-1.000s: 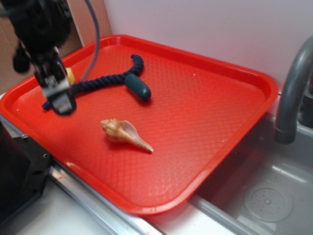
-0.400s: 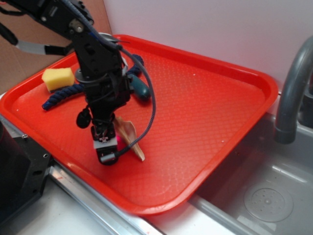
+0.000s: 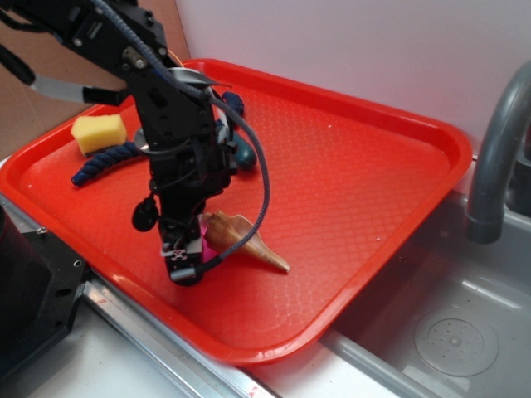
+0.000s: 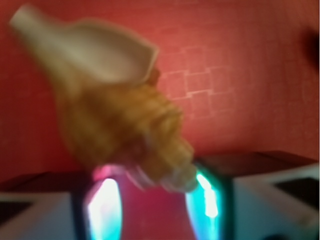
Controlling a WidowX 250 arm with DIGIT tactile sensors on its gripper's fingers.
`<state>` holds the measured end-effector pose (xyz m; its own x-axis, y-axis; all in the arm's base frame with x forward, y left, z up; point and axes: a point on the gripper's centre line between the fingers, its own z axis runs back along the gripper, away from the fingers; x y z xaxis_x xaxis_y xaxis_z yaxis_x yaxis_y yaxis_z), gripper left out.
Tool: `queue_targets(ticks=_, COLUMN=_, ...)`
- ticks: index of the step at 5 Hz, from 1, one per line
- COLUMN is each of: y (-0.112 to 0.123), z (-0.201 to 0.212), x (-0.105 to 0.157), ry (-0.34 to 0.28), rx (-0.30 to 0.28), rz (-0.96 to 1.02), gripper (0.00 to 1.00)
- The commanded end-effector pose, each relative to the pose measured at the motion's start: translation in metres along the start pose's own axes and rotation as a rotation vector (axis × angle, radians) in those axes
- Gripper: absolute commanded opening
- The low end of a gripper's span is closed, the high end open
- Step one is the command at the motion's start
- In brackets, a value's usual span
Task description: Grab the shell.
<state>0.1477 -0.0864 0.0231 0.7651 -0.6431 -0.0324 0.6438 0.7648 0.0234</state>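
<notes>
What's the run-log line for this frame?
end effector: around shell knobby end | grip: unconfirmed | shell: on red tray | sponge: untouched

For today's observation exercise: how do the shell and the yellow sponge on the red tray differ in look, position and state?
The shell is tan and cream, spiral, tapering to a point; the sponge is a plain yellow block. The shell sits near the tray's middle; the sponge is in its far left corner. The shell's knobby end lies between the tool's fingers; the sponge is untouched. Both are small and rest on the red tray.
</notes>
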Motion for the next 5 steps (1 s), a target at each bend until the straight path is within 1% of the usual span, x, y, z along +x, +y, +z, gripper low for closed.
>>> queue_targets(ticks=1, y=0.031, z=0.102, x=-0.034, ry=-0.274, rx=-0.028, rz=0.481, gripper=1.0)
queue_targets(ticks=3, y=0.031, z=0.102, x=-0.034, ry=-0.274, rx=-0.028, rz=0.481, gripper=1.0)
queue_targets(ticks=4, y=0.022, z=0.073, x=-0.009, ry=-0.249, rx=-0.046, rz=0.231, gripper=1.0)
queue_targets(ticks=5, y=0.003, z=0.048, x=0.011, ry=-0.174, rx=-0.08, rz=-0.018, gripper=1.0)
